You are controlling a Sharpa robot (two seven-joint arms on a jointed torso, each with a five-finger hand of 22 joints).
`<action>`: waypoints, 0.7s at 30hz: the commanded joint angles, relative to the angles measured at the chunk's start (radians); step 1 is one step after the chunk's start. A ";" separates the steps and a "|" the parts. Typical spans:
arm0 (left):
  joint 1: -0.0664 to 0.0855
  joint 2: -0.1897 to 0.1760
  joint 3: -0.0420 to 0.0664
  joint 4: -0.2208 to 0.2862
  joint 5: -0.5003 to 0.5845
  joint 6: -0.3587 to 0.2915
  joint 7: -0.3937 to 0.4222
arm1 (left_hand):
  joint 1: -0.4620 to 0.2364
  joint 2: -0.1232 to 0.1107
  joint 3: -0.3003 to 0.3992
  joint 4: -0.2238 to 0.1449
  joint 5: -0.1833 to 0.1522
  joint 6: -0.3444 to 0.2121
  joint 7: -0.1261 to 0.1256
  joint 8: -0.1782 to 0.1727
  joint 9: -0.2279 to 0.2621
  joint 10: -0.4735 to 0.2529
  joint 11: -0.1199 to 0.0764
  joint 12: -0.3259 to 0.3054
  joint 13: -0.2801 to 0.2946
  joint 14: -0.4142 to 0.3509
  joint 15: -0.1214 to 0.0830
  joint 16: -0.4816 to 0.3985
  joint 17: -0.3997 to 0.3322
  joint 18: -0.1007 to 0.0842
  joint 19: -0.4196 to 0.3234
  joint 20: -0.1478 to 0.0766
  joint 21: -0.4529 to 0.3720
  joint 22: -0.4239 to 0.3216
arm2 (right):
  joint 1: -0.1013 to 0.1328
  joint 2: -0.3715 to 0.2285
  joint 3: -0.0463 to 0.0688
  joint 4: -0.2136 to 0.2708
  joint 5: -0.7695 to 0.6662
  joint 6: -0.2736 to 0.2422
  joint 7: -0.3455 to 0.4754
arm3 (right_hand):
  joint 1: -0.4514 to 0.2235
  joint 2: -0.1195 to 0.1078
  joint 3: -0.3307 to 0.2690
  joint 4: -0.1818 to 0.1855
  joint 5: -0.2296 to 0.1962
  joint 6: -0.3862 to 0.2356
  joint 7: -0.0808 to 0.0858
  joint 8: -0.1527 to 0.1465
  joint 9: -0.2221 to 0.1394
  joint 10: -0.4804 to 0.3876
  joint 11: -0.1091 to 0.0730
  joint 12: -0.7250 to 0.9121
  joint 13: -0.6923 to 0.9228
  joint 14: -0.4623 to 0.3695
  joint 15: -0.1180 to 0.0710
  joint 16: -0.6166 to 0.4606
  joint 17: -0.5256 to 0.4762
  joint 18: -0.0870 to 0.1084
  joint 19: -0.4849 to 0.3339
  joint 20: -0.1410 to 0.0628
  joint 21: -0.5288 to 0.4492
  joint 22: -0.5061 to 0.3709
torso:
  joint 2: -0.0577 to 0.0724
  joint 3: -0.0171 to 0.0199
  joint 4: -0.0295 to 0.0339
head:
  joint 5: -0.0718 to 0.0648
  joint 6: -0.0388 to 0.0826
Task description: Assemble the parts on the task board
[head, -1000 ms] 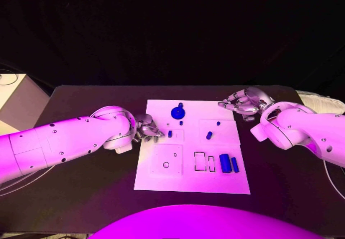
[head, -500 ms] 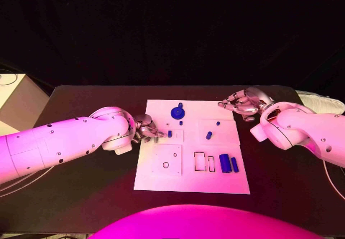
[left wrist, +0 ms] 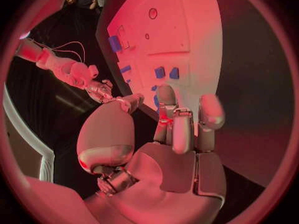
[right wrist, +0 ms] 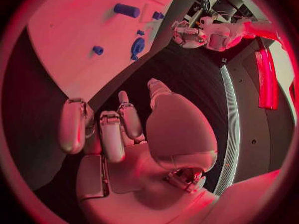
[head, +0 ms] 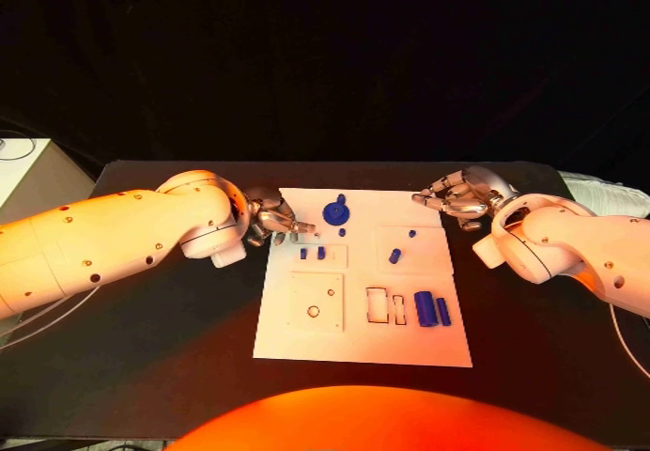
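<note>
The white task board (head: pixel 407 343) lies mid-table. Two small blue parts (head: pixel 305 253) (head: pixel 321 252) stand side by side near its left edge; the left wrist view shows them too (left wrist: pixel 160 72) (left wrist: pixel 174 73). My left hand (head: pixel 275 218) hovers just beyond them at the board's far left edge, fingers loosely bent, holding nothing. A round blue part (head: pixel 334 210) and a small blue part (head: pixel 394 255) lie further in. Two long blue parts (head: pixel 424 307) (head: pixel 443 311) lie beside empty slots (head: pixel 377 304). My right hand (head: pixel 460 195) sits off the far right corner, holding nothing.
A square recess with a small hole (head: pixel 313 311) sits in the board's near left part. Black table (head: pixel 162 357) surrounds the board. A pale box (head: pixel 24 178) stands off the table's left side. The right wrist view shows the board (right wrist: pixel 74 30) and my left hand (right wrist: pixel 187 35).
My left hand has drawn back towards the board's far left corner. A second small blue part that my hand had hidden now shows beside the one that was near the left edge. The right hand has not moved.
</note>
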 commanded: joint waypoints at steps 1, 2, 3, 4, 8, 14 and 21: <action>0.015 -0.003 0.005 0.007 0.031 -0.009 0.012 | 0.024 0.000 -0.015 0.009 0.003 -0.017 0.002 0.006 0.003 -0.020 0.000 -0.014 -0.021 0.059 0.009 -0.012 0.093 0.006 -0.016 0.002 -0.014 -0.013 | -0.001 0.002 0.000 -0.004 -0.001 0.001 0.011 | -0.007 0.001 -0.008 -0.001 0.004 -0.008 -0.002 0.004 -0.001 -0.004 0.002 0.004 0.044 0.079 0.005 -0.005 0.187 0.017 -0.006 -0.001 -0.005 0.087 | 0.001 0.0010 -0.0001 | 0.001 0.000; 0.018 -0.003 0.006 0.008 0.033 -0.012 0.014 | 0.041 0.003 -0.021 0.013 0.004 -0.033 0.009 0.003 0.004 -0.041 0.006 -0.027 -0.040 0.052 0.014 -0.024 0.070 0.010 -0.032 0.005 -0.029 -0.032 | -0.001 0.002 0.000 -0.005 0.000 0.001 0.012 | -0.007 0.001 -0.008 -0.001 0.005 -0.008 -0.002 0.004 -0.001 -0.005 0.002 0.004 0.043 0.079 0.005 -0.005 0.186 0.016 -0.006 -0.001 -0.005 0.087 | 0.001 0.0010 -0.0003 | 0.001 0.000; 0.021 -0.003 0.007 0.008 0.039 -0.018 0.020 | 0.059 0.006 -0.024 0.014 0.005 -0.051 0.017 -0.001 0.003 -0.059 0.013 -0.033 -0.045 0.041 0.020 -0.040 0.040 0.016 -0.053 0.009 -0.047 -0.057 | -0.001 0.003 0.000 -0.006 0.002 0.000 0.014 | -0.007 0.001 -0.008 -0.001 0.005 -0.008 -0.002 0.004 -0.001 -0.005 0.002 0.004 0.043 0.079 0.005 -0.005 0.186 0.016 -0.006 -0.001 -0.005 0.087 | 0.001 0.0010 -0.0004 | 0.001 0.000; 0.023 -0.003 0.008 0.008 0.044 -0.024 0.029 | 0.090 0.009 -0.014 0.010 0.006 -0.070 0.025 -0.008 0.000 -0.078 0.021 -0.041 -0.051 0.029 0.027 -0.057 0.010 0.022 -0.077 0.013 -0.069 -0.085 | -0.001 0.003 0.000 -0.007 0.003 -0.001 0.016 | -0.007 0.001 -0.008 -0.001 0.005 -0.008 -0.002 0.004 -0.001 -0.005 0.002 0.004 0.043 0.078 0.005 -0.006 0.186 0.017 -0.006 -0.001 -0.006 0.087 | 0.001 0.0010 -0.0007 | 0.002 0.000; 0.029 0.008 0.007 -0.004 0.053 -0.081 0.123 | 0.259 -0.002 0.092 -0.060 0.009 -0.150 0.063 -0.040 -0.027 -0.180 0.057 -0.091 -0.086 -0.039 0.058 -0.127 -0.105 0.068 -0.268 0.037 -0.250 -0.306 | -0.001 0.005 0.000 -0.011 0.014 -0.019 0.039 | -0.002 0.004 -0.007 -0.003 0.007 -0.007 -0.002 0.005 -0.001 -0.006 0.002 0.003 0.042 0.078 0.005 -0.006 0.185 0.017 -0.007 -0.001 -0.008 0.086 | 0.001 0.0013 -0.0002 | 0.001 0.000; 0.026 0.048 -0.026 -0.034 -0.031 -0.234 0.356 | 0.421 -0.049 0.204 -0.183 -0.007 -0.197 0.122 -0.120 -0.116 -0.335 0.111 -0.182 -0.160 -0.356 0.110 -0.456 -0.570 0.077 -0.391 0.078 -0.362 -0.392 | -0.001 0.008 0.000 -0.022 0.034 -0.063 0.085 | 0.040 0.009 0.005 -0.009 0.011 -0.006 -0.004 0.011 -0.001 -0.026 0.000 -0.017 0.022 0.070 0.004 -0.019 0.163 0.024 -0.023 -0.002 -0.045 0.068 | 0.001 -0.0005 0.0012 | -0.008 0.000; 0.014 0.116 -0.066 -0.095 -0.209 -0.336 0.548 | 0.417 -0.066 0.139 -0.189 -0.006 -0.193 0.126 -0.216 -0.221 -0.422 0.145 -0.289 -0.263 -0.447 0.142 -0.531 -0.648 0.079 -0.459 0.116 -0.427 -0.419 | -0.001 0.013 0.000 -0.035 0.049 -0.090 0.111 | 0.055 0.008 0.009 -0.011 0.013 -0.008 -0.004 0.012 -0.001 -0.037 0.000 -0.028 0.010 0.068 0.003 -0.023 0.155 0.027 -0.029 -0.002 -0.059 0.062 | 0.002 -0.0025 -0.0004 | -0.018 0.000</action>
